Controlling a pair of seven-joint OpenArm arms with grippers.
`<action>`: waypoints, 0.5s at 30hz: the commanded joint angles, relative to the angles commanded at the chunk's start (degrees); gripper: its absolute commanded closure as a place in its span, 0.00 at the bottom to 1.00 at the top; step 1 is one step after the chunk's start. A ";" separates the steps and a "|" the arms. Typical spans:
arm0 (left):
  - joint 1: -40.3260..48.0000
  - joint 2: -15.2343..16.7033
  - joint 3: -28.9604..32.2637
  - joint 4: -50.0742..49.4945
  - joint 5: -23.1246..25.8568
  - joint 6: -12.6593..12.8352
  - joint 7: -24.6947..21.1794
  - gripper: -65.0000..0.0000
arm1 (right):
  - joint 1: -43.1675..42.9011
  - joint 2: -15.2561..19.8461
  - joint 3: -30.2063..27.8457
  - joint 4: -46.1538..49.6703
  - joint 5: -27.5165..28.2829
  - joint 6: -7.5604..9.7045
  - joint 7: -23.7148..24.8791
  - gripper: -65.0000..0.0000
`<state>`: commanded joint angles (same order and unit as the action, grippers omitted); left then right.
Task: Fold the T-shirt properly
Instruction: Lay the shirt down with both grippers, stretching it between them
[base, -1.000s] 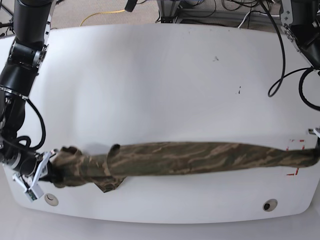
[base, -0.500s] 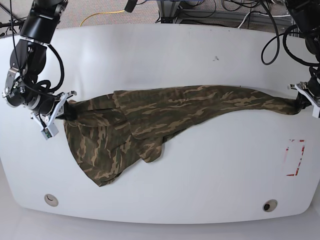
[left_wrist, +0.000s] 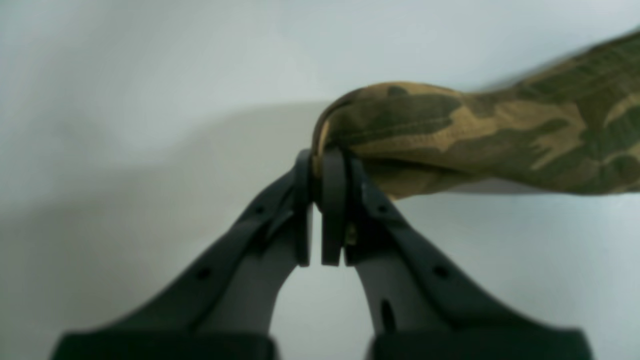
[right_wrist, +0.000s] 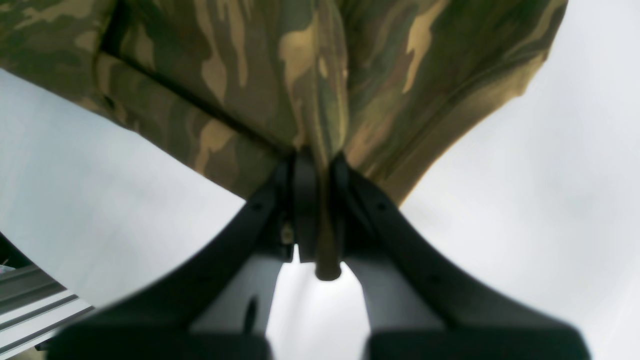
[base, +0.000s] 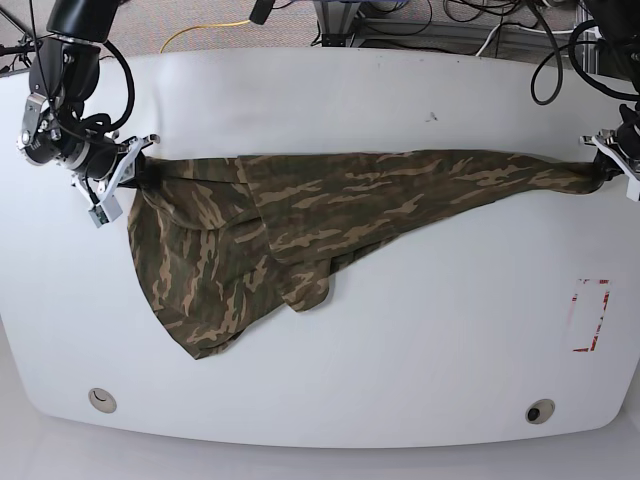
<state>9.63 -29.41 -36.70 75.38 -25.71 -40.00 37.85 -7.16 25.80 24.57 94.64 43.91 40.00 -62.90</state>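
Observation:
The camouflage T-shirt (base: 330, 195) is stretched across the white table (base: 330, 90) between my two grippers, its left part hanging down in a wide flap toward the front. My left gripper (base: 608, 168), at the base view's right edge, is shut on a bunched end of the T-shirt (left_wrist: 430, 135); the left wrist view shows its fingertips (left_wrist: 320, 167) pinching the cloth. My right gripper (base: 130, 172), at the base view's left, is shut on the other end; the right wrist view shows the T-shirt (right_wrist: 280, 70) spreading out from its fingertips (right_wrist: 315, 165).
Red tape marks (base: 590, 315) sit on the table at the front right. Two round holes (base: 540, 411) (base: 100, 400) are near the front edge. Cables (base: 560, 60) hang over the back right corner.
Both grippers have moved the T-shirt further toward the back of the table. The cloth, a tight roll near the front edge a second ago, has opened into a hanging flap on the left.

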 joint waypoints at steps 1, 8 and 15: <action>0.00 0.00 0.00 0.00 0.00 0.00 0.09 0.98 | -0.18 0.00 0.00 0.00 0.09 0.00 0.00 1.00; 0.00 -0.09 0.00 0.09 0.00 0.00 0.00 0.99 | -0.88 0.44 0.44 0.18 0.62 0.00 -0.44 0.72; 0.09 -1.23 -0.09 0.00 0.00 0.00 0.00 0.99 | -3.43 -1.93 8.97 8.44 5.01 0.00 -3.25 0.12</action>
<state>9.71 -30.64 -36.79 75.38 -25.71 -40.00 37.85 -10.59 23.87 33.54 103.08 48.92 40.00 -66.15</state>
